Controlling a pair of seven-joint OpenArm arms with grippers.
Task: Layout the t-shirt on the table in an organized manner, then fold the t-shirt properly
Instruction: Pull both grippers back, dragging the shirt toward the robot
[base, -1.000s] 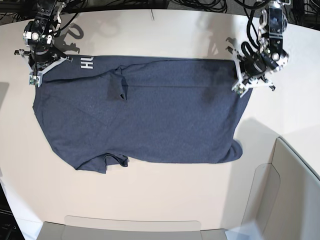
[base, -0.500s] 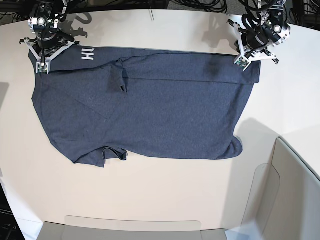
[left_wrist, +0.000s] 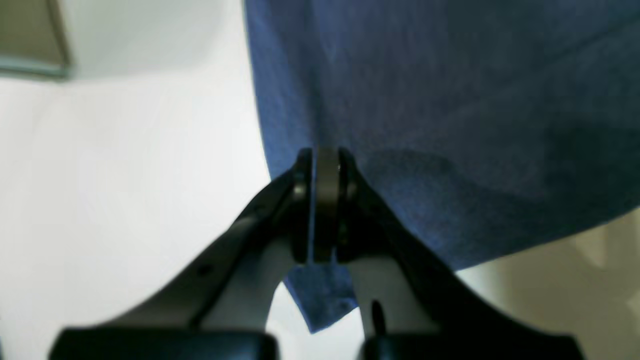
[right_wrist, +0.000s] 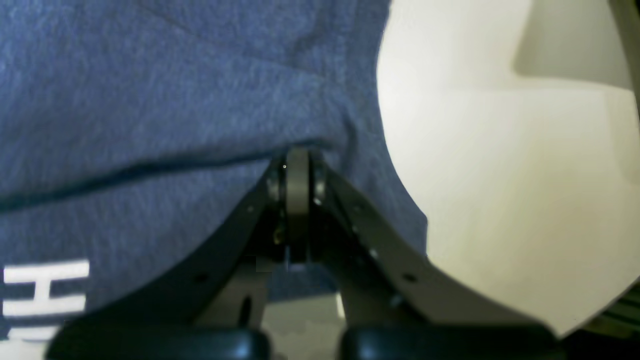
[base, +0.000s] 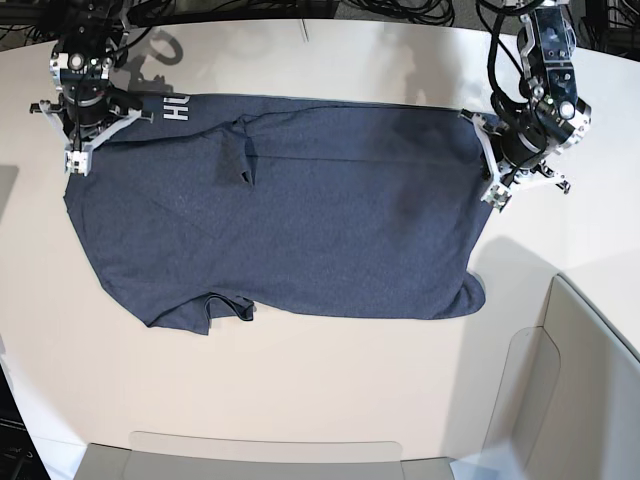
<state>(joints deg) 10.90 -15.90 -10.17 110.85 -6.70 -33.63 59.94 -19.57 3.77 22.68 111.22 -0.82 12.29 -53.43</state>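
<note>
Off-white counter is carrying the navy t-shirt, lying spread across its far half. Left end effector and right end effector are each shut and empty above a far corner; gripping both corners and pulling evenly apart should flatten it.

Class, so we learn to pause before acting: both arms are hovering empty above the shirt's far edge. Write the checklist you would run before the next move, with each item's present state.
1. Left gripper shut on the t-shirt: not ok, shut empty above a corner.
2. Right gripper shut on the t-shirt: not ok, shut empty above it.
3. Far edge lying straight below the grippers: ok.
4. Body lying flat on the table: not ok, a fold near the lettering.
5. Near sleeve spread: not ok, bunched.
6. Lettering side facing down: no, it faces up.
</note>
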